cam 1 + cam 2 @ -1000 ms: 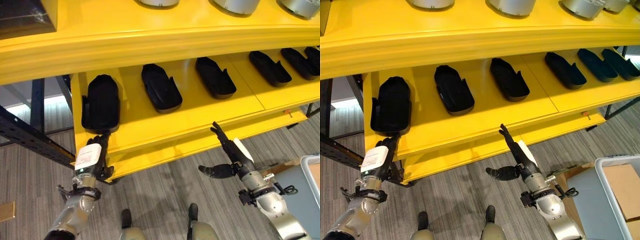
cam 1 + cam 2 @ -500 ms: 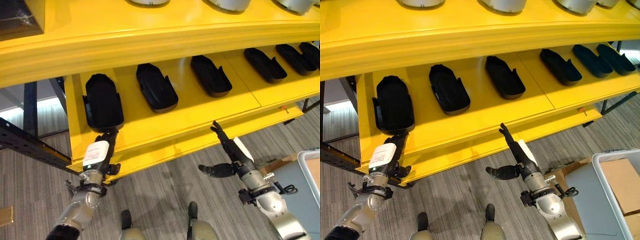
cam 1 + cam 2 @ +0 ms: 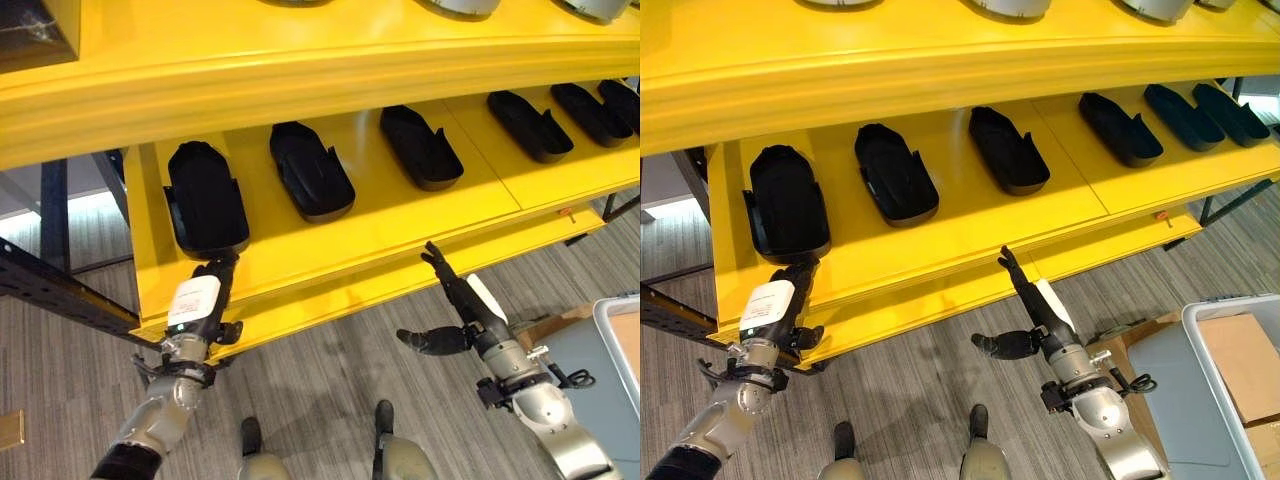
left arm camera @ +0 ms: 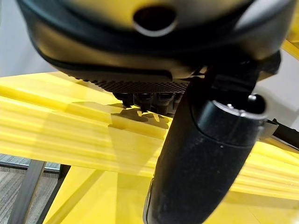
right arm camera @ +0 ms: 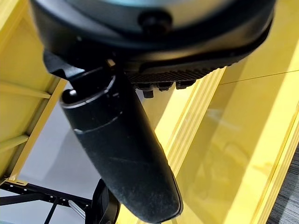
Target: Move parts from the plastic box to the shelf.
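Both hands are empty with fingers straight: the right hand (image 3: 462,300) hangs before the yellow shelf (image 3: 400,235), the left hand (image 3: 200,300) reaches over its front lip to the near end of the leftmost black part (image 3: 205,198), apparently just placed in the row.

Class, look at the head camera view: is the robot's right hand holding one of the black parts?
No. The right hand is held out with straight fingers below the yellow shelf's front edge, holding nothing.

Legible text, numbers, signs: none. White label on left hand (image 3: 192,300), at 8 o'clock: print too small to read.
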Controlling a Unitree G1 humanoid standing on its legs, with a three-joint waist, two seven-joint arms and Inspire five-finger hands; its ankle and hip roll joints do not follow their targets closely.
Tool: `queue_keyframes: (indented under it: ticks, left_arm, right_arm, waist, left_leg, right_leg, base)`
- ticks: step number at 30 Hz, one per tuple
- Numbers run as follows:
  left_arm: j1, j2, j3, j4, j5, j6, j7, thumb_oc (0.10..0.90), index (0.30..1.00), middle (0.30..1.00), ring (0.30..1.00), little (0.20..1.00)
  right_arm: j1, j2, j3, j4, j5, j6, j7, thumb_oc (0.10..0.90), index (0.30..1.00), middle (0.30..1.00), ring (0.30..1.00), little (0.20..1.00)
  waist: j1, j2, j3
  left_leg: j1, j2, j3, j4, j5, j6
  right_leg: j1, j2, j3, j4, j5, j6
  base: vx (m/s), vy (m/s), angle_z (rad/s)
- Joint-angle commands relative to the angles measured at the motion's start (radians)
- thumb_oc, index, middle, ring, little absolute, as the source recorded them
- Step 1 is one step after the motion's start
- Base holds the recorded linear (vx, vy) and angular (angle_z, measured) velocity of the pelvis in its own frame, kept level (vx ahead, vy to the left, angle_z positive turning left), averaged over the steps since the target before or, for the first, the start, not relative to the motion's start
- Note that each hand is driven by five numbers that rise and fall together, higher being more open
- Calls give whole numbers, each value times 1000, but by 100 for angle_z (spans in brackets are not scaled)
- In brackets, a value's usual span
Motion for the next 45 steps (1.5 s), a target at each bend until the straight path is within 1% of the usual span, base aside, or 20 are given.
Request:
queue_keyframes:
  ticks: [1,8,26,45]
  left_arm:
    - [-108,5,19,7,24,-37,36,900,1000,1000,1000,1000]
    - [-115,6,27,23,15,-32,44,900,1000,1000,1000,1000]
    - [-156,21,36,99,-14,-12,73,900,1000,1000,1000,1000]
    - [-160,14,26,110,-24,-13,73,900,1000,1000,1000,1000]
  right_arm:
    - [-96,-22,-17,-83,28,-124,-44,900,1000,1000,1000,1000]
    - [-97,-22,-18,-83,27,-125,-46,900,1000,1000,1000,1000]
    - [-102,-29,-9,-87,36,-131,-47,900,1000,1000,1000,1000]
    - [-117,-33,-3,-84,35,-135,-54,900,1000,1000,1000,1000]
  waist:
    - [-21,-21,-37]
    - [-22,-23,-35]
    - [-23,-38,-26]
    - [-20,-45,-9]
  left_leg:
    - [2,20,-3,76,-68,27]
    - [-8,20,-5,83,-69,27]
    - [-32,20,-10,105,-71,26]
    - [-50,24,-16,122,-74,25]
  right_leg:
    - [-79,-35,22,205,-111,10]
    - [-85,-36,20,208,-111,11]
    - [-103,-35,29,220,-110,9]
    - [-122,-33,35,236,-113,6]
  base:
    - [0,0,0]
    - [0,0,0]
    - [0,0,0]
    - [0,0,0]
